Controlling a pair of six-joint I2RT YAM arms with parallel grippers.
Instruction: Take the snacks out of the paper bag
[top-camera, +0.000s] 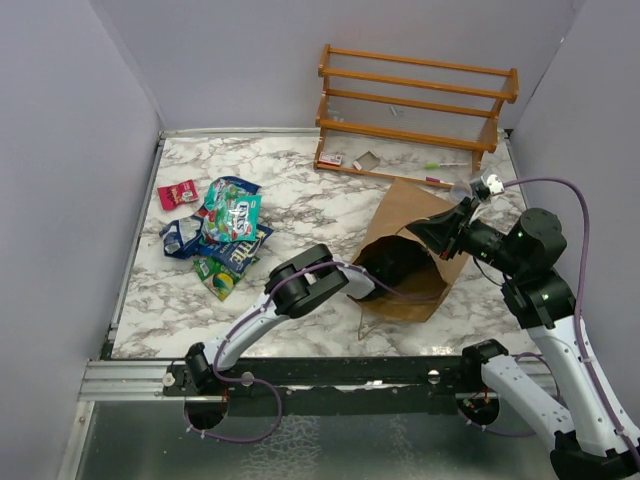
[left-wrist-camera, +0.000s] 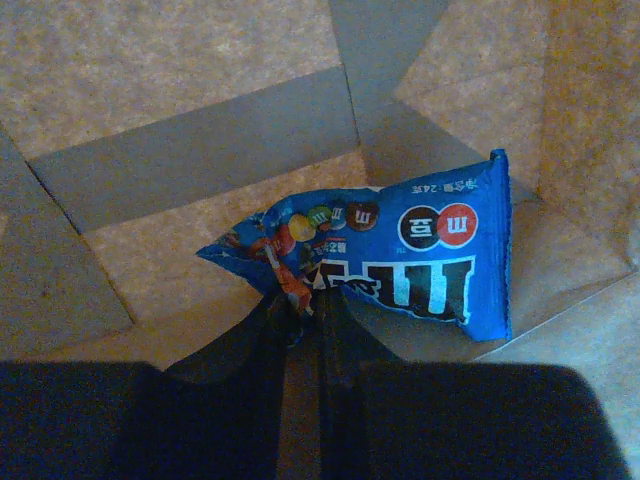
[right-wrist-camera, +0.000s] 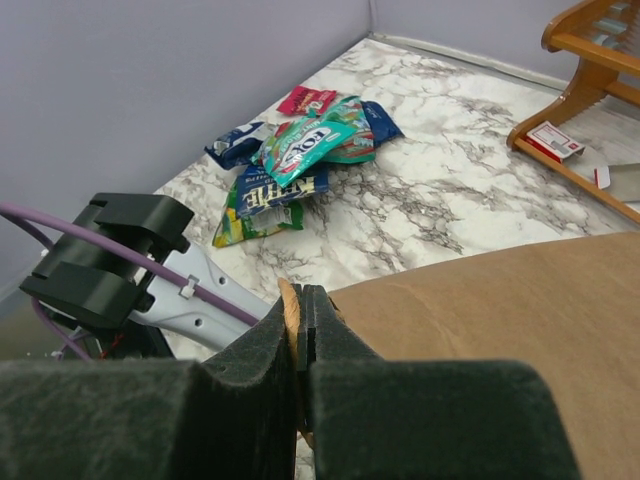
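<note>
Mid-extraction: reaching deep into the paper bag (top-camera: 405, 212) with the left gripper (left-wrist-camera: 302, 306), fingers set nearly together and pinching the crumpled near edge of a blue packet (left-wrist-camera: 410, 255). Pinning the bag's upper rim with the right gripper (right-wrist-camera: 298, 310), fingers pressed together on the brown paper, holding the mouth open. Lies on its side on the marble table (top-camera: 300, 195), mouth toward the left arm.

Next, by the look of it: calls for a firm pinch, then a straight pull back out through the mouth without snagging the paper, then a drop beside the pile of packets (top-camera: 225, 235), well apart to the left.

Rests flat on the bag's inner wall near the folded bottom. Looks glossy and bright blue, with white lettering and a coloured candy print, wrinkled at the gripped edge.
</note>
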